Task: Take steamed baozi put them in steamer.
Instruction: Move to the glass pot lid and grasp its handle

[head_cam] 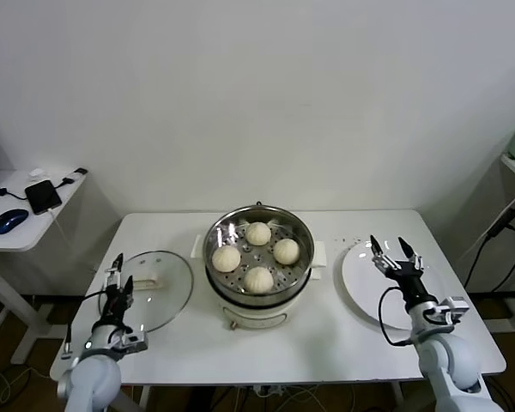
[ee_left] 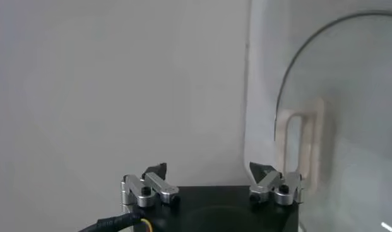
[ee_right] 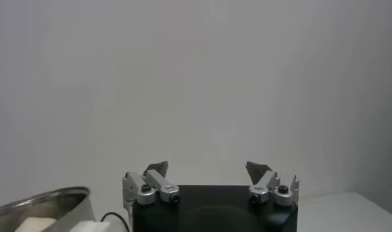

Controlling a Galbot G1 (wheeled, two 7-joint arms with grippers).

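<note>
Steamer (head_cam: 258, 262) sits mid-bench (head_cam: 326, 335), four baozi (head_cam: 257, 255) inside on its tray. Lid (head_cam: 159, 290) lies to its left, plate (head_cam: 369, 283) to its right. Left claw (head_cam: 118, 276) over the lid's edge, right claw (head_cam: 393, 251) above the plate.

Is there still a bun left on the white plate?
No. In the head view the white plate is bare, and all four buns sit on the tray inside the steamer.
</note>
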